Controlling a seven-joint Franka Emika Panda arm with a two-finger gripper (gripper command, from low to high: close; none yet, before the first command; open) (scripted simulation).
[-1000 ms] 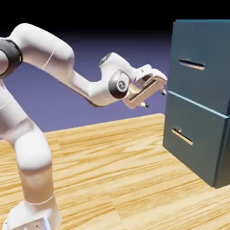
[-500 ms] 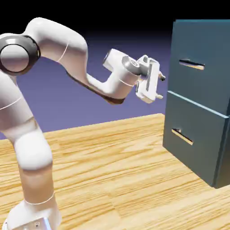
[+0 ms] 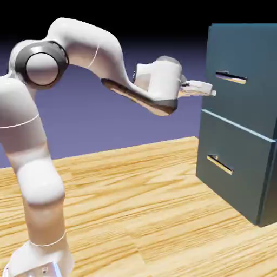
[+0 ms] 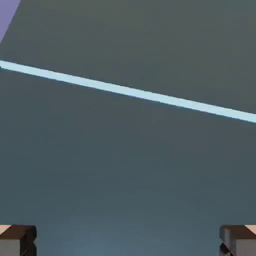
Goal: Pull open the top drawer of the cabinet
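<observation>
— Since a second ago the pincer (image 3: 208, 90) has rolled level and closed in on the top drawer (image 3: 241, 65).

— Fingers wide apart, empty, just short. Drawer sits shut, high in the cabinet (image 3: 238, 162). Straddle its handle (image 3: 231, 78) squarely before clamping.
</observation>
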